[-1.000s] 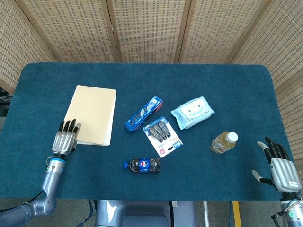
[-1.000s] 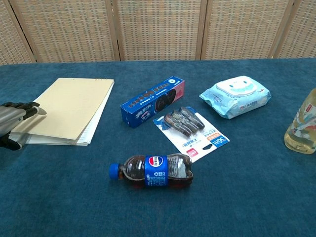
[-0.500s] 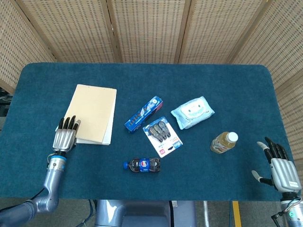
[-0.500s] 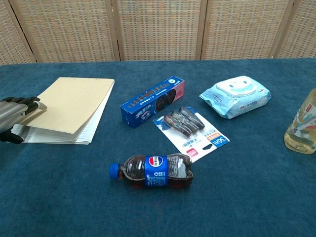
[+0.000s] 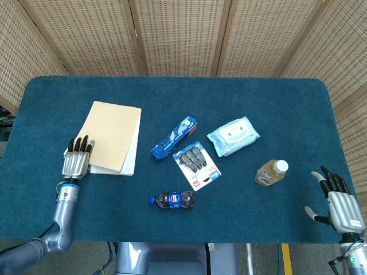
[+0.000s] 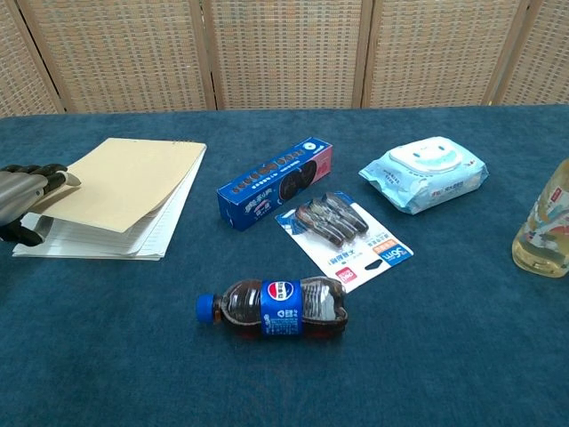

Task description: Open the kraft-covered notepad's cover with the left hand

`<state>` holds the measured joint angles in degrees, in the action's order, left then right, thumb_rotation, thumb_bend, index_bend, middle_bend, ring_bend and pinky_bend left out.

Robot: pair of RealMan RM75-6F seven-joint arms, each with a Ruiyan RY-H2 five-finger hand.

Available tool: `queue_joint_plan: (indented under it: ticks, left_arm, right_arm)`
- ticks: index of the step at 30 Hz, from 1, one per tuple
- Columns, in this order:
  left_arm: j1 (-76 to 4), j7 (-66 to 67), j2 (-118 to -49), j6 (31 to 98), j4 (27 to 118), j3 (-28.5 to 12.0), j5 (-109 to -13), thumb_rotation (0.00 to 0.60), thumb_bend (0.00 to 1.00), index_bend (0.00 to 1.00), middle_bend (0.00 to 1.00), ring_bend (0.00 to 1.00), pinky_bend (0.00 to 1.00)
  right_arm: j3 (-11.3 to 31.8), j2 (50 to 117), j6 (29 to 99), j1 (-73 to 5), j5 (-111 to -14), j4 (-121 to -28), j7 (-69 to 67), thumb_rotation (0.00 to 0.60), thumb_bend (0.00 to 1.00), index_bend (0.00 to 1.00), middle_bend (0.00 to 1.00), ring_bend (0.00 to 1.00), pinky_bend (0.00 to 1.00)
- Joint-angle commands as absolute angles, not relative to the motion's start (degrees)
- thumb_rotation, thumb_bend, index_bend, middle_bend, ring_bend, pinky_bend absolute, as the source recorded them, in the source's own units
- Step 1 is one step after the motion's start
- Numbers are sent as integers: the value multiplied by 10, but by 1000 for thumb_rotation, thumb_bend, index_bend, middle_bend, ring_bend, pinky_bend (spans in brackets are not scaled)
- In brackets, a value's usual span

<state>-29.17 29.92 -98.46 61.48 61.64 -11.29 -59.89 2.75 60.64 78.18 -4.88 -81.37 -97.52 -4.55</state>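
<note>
Nearest me on the blue table cloth lies a small cola bottle on its side, cap toward my left; at the near right edge my right hand hovers palm down, fingers spread and holding nothing; at the near left, my left hand sits at the lower left corner of the kraft-covered notepad, its fingertips on top of the cover's edge and the thumb beneath it, so I have the cover pinched; the chest view shows that corner of the cover raised off the lined pages, open at a shallow angle while the far edge stays down. Just beyond the cola bottle is a carded pack of pens; to its right, standing upright, a bottle of yellow drink with a white cap. Farther on, just beyond the pen card, a blue biscuit box lies at a slant; a pale blue pack of wet wipes is to the right of it. Behind the table stands a woven screen.
</note>
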Motion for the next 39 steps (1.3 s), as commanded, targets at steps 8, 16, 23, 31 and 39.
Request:
queue_joint_plan:
  ticks: [8, 16, 23, 31, 39]
  left_arm:
    - [-302, 307, -994, 623, 598, -126, -589, 600, 646, 196, 0, 0, 0]
    - [-309, 301, -1000, 632, 576, -134, -594, 600, 646, 354, 0, 0, 0]
    - [-315, 299, -1006, 634, 556, -140, -592, 600, 666, 544, 0, 0, 0]
    - [-317, 288, -1014, 643, 540, -143, -598, 600, 676, 750, 0, 0, 0]
    - [-307, 275, -1001, 666, 560, -136, -619, 600, 680, 776, 0, 0, 0]
  right_arm:
    - [27, 606, 781, -49, -814, -975, -47, 600, 260, 108, 0, 0, 0]
    - [28, 606, 781, -49, -814, -975, -47, 600, 260, 108, 0, 0, 0]
    - [28, 606, 781, -49, -814, -976, -48, 600, 260, 108, 0, 0, 0]
    - [28, 605, 780, -49, -813, -976, -51, 600, 260, 108, 0, 0, 0]
    - [28, 605, 780, -49, -813, -976, -51, 600, 260, 108, 0, 0, 0]
